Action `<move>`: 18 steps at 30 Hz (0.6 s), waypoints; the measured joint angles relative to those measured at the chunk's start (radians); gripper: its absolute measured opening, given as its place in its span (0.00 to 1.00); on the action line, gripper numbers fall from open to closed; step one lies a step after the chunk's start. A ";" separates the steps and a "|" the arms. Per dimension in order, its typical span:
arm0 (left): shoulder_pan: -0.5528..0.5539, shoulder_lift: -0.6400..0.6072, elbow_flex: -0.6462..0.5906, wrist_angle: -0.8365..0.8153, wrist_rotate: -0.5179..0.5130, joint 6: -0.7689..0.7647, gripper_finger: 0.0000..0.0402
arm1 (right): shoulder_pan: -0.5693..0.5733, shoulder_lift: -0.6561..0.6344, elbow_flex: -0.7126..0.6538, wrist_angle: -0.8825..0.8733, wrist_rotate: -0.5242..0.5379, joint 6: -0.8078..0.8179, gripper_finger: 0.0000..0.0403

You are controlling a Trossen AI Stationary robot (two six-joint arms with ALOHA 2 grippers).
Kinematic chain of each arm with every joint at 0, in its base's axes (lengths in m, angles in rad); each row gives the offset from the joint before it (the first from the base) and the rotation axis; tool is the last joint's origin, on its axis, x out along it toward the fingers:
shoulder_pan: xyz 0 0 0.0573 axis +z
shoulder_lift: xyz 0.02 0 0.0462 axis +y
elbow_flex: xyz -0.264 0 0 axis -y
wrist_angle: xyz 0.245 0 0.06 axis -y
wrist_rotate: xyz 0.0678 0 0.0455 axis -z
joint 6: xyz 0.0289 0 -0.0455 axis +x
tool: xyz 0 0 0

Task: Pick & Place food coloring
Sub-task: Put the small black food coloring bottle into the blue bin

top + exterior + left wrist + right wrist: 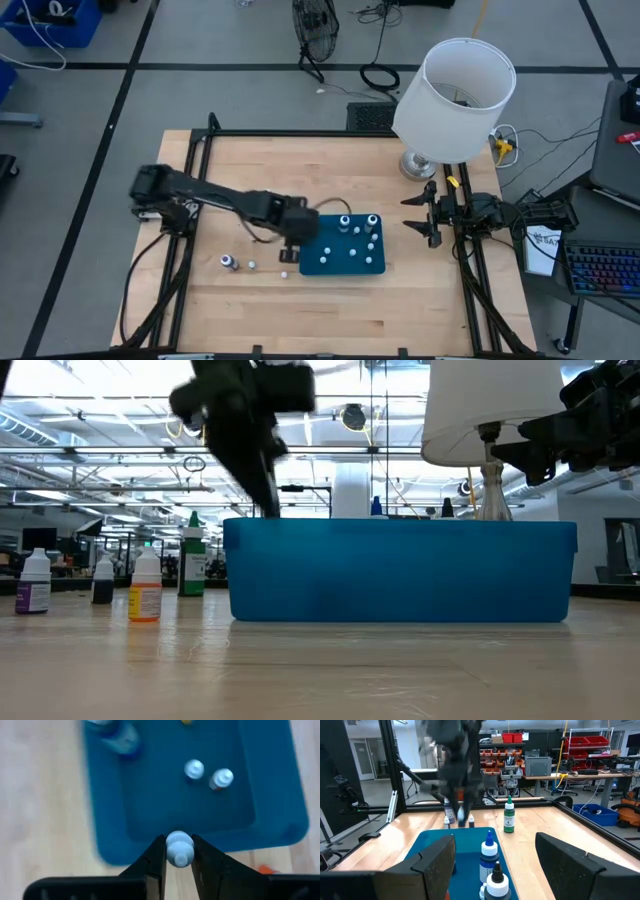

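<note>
White-capped food coloring bottle (179, 849) you hold gripped in the left claw (179, 854) over the teal tray (352, 264) edge, while your right claw (424, 215) waits open.

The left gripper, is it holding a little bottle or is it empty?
Holding one. The left gripper is shut on a bottle: its white cap sits pinched between both fingers, over the near edge of the blue tray.

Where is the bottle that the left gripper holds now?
In the left wrist view, the white-capped bottle sits between the left gripper fingers, just over the near edge of the blue tray.
</note>
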 joint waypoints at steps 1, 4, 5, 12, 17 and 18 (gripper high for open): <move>-0.001 0.039 0.015 -0.003 0.020 0.024 0.17 | 0.000 0.000 0.000 0.000 0.000 0.000 0.65; -0.002 0.136 0.053 -0.006 0.080 0.069 0.17 | 0.000 0.000 0.000 0.000 0.000 0.000 0.65; -0.001 0.159 0.062 -0.003 0.097 0.081 0.17 | 0.000 0.000 0.000 0.001 0.000 0.000 0.65; 0.026 0.232 0.072 0.073 0.184 0.110 0.17 | 0.000 0.000 0.000 0.001 0.000 0.000 0.65; 0.048 0.259 0.065 0.079 0.143 0.108 0.17 | 0.000 0.000 0.000 0.000 0.000 0.000 0.65; 0.051 0.260 0.065 0.079 0.139 0.108 0.17 | 0.000 0.000 0.000 0.001 0.000 0.000 0.65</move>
